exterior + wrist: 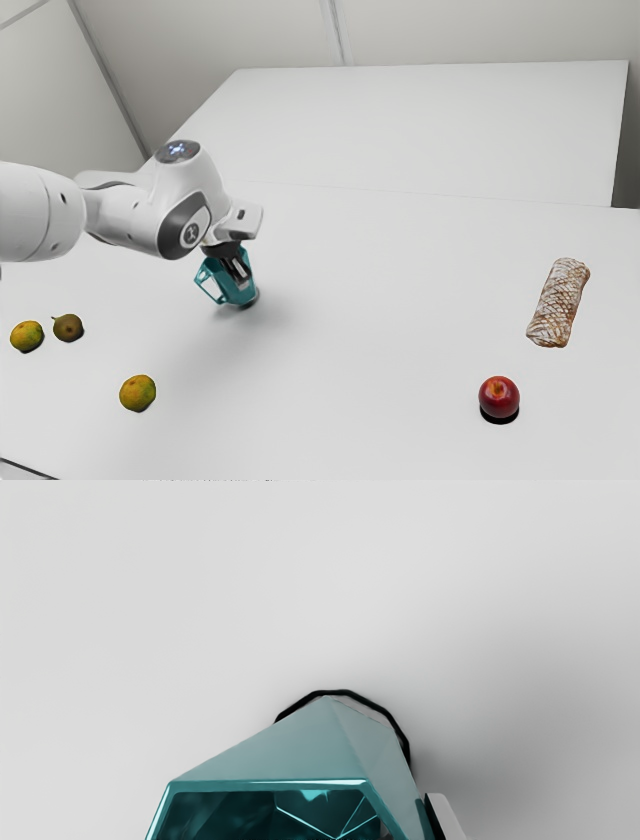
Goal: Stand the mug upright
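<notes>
Teal, faceted mug (226,288) at the black gripper (240,275), mouth toward the hand, base toward the white table (380,350). Its long axis appears to lean; uprightness likely turns on that. Gripper opening and hold: cannot tell.

Looks bright and evenly lit. Casts a soft, diffuse grey shadow on the smooth white tabletop (360,340) near the faceted teal mug (240,294), a compact black one beneath the glossy red apple (498,396). Glints along the mug's rim in the wrist view.
</notes>
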You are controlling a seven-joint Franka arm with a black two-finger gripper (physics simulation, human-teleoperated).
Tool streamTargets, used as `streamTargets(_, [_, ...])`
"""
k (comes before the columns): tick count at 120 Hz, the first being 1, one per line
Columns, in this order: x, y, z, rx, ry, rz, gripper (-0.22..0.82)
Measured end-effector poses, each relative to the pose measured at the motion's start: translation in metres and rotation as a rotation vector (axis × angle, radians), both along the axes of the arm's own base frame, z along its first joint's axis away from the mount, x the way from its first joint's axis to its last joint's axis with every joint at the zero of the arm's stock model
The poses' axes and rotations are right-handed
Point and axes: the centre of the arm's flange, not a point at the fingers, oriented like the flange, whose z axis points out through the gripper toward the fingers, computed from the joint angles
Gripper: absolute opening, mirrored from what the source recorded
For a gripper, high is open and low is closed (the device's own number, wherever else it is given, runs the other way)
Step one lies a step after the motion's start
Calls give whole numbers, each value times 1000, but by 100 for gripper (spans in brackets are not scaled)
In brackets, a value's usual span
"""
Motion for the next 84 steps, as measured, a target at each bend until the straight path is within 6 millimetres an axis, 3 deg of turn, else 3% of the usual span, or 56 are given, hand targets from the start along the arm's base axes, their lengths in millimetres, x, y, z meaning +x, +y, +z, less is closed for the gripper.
streamTargets(27, [1,0,0,-5,-16,27,-14])
streamTargets(84, [2,1,6,-17,-28,51,16])
